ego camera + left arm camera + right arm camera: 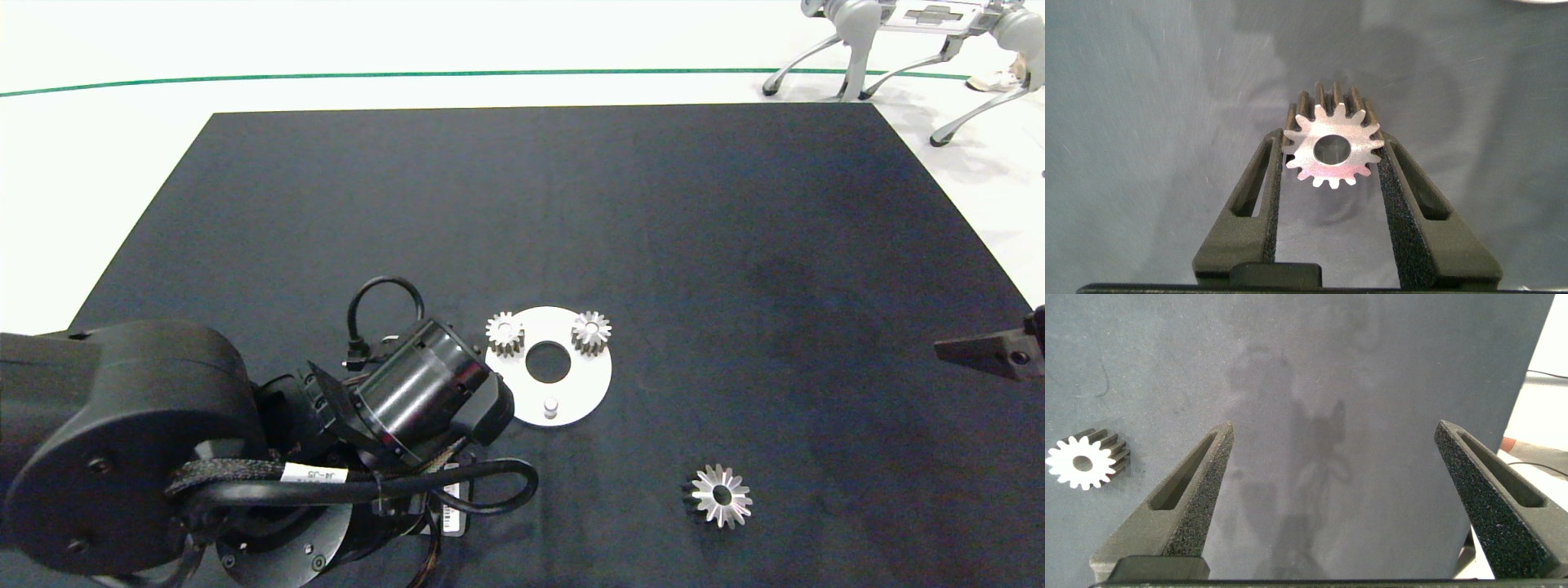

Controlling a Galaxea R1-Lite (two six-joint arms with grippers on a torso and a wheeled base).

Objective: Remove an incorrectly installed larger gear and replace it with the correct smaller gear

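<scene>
Left claw [1331, 163] clamped on the smaller gear [1333, 151], apparently above the mat; right claw [1331, 457] wide open, empty.

The desk [735, 245] has a black top. A round white plate [584, 392] lies on it. Two small gears [505, 333] sit on the plate, and a little peg [551, 406] stands there too. The big gear [720, 496] lies near the plate.

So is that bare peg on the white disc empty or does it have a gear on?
Empty: the peg stands bare.
</scene>
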